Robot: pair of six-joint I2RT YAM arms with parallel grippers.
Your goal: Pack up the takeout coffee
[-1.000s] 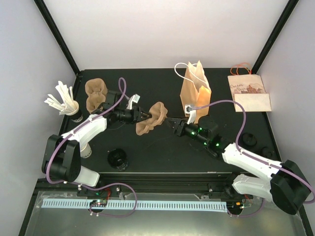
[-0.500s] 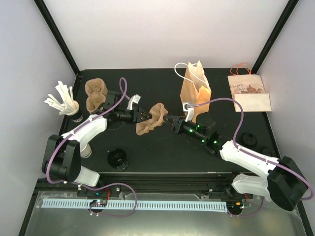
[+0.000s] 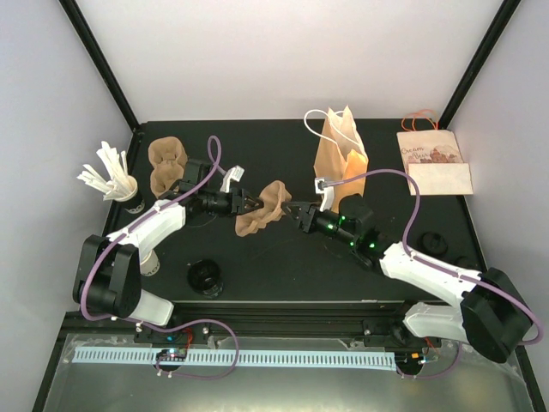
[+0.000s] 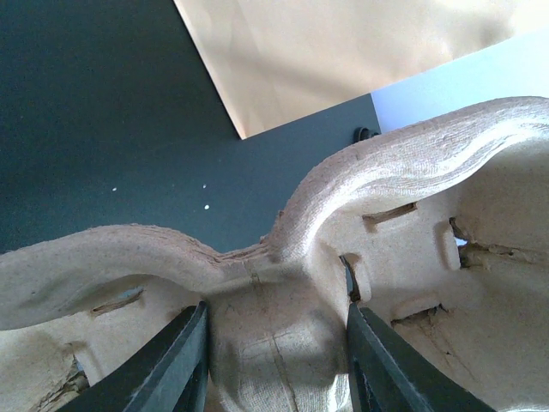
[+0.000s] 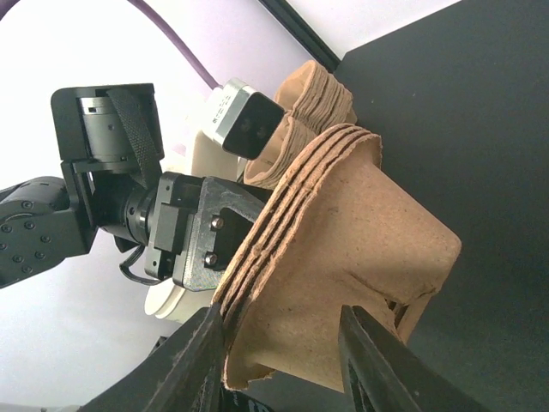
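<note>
My left gripper (image 3: 249,204) is clamped on the stack of brown moulded-pulp cup carriers (image 3: 270,202). The fingers (image 4: 184,360) sit either side of its centre rib. The stack is held off the black table (image 3: 283,266) mid-scene, tipped on edge.

My right gripper (image 3: 300,213) is at the stack's right edge, jaws straddling one cup pocket. I can't tell whether they pinch it or just sit beside it.

- The upright tan paper bag with white handles (image 3: 339,154) stands just far-right of the stack, beyond my right wrist.
- A second pile of brown pulp carriers (image 3: 165,163) lies far left.
- A dark cup of white stirrers (image 3: 111,176) is at the left edge.
- A round black lid (image 3: 206,276) is near left, well apart from the stack.
- A flat printed paper bag (image 3: 433,163) lies in the far right corner.
</note>
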